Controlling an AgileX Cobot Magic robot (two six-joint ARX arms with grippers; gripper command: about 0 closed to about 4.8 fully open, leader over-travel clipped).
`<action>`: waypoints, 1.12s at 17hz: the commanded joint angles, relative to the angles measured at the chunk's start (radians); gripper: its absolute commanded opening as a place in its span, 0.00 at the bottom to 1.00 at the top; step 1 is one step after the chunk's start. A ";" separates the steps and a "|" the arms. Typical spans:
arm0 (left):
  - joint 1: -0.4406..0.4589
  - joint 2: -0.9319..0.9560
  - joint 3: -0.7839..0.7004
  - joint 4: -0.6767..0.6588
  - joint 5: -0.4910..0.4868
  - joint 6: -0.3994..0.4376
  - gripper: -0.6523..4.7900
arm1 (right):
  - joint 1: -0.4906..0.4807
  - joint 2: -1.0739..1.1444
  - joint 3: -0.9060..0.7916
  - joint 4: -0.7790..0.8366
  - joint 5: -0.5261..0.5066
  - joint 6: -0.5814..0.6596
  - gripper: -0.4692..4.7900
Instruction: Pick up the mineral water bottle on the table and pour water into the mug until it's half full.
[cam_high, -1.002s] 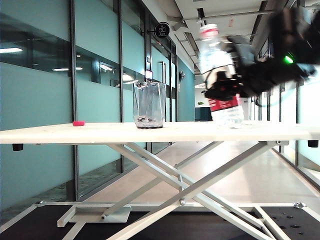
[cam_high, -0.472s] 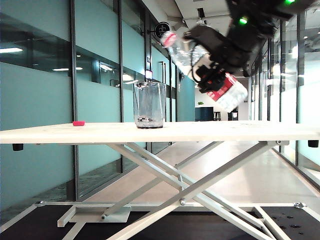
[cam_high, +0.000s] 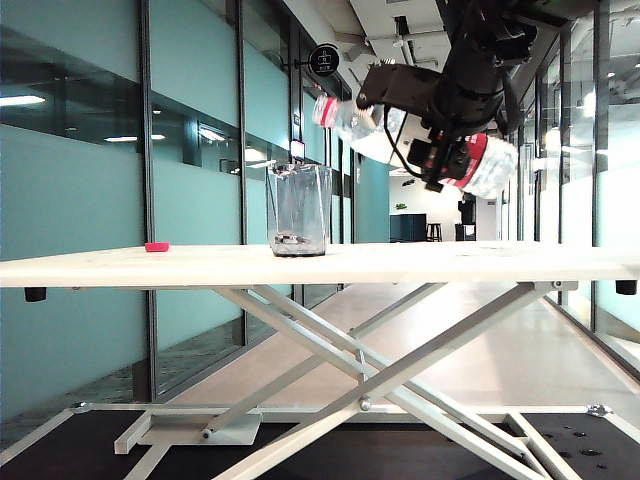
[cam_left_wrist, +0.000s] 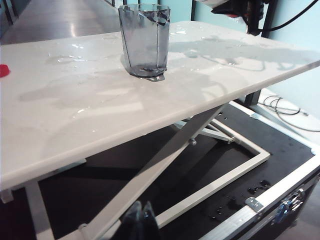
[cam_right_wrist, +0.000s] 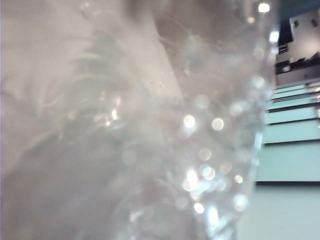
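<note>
Right gripper: our right gripper (cam_high: 440, 125) is up in the air, above the table and off to the mug's right in the exterior view, its jaws pinching the mineral water bottle (cam_high: 395, 133) around the middle, at the red-and-white label.

Bottle: we hold it tipped close to level, the red neck ring end pointing toward the mug and slightly higher than the base end. We judge this tilt as the lead-in to pouring: the mouth is aimed at the cup but no stream shows.

Bottle up close: in the right wrist view the clear bottle (cam_right_wrist: 150, 130) fills almost the whole picture, blurred and glinting, so we cannot read the water level there.

Mug: the mug (cam_high: 298, 210) stands upright on the table (cam_high: 500, 262), near the middle, below the bottle's mouth, which is over its right side. In the left wrist view the mug (cam_left_wrist: 144, 40) looks nearly empty, with only a trace at its dark base.

Left gripper: our left gripper (cam_left_wrist: 141, 222) sits low, a little higher than the table top and well away from the mug; only the dark tips show at the frame edge, close together, and we cannot tell whether they are fully pressed. It holds nothing.

Other things: a small red cap (cam_high: 157, 246) lies on the table, well apart from the mug.

Next need: we judge the mouth must come down closer to the mug's rim before tipping further, or water will land on the table.
</note>
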 joint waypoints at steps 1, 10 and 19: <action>0.000 0.002 0.002 0.002 -0.002 0.013 0.11 | 0.003 -0.014 0.014 0.055 0.028 -0.122 0.52; 0.000 0.002 0.002 0.002 -0.001 0.017 0.11 | 0.003 -0.011 0.019 0.121 0.083 -0.369 0.52; 0.000 0.002 0.002 -0.012 0.000 0.016 0.11 | 0.002 0.023 0.051 0.147 0.153 -0.497 0.52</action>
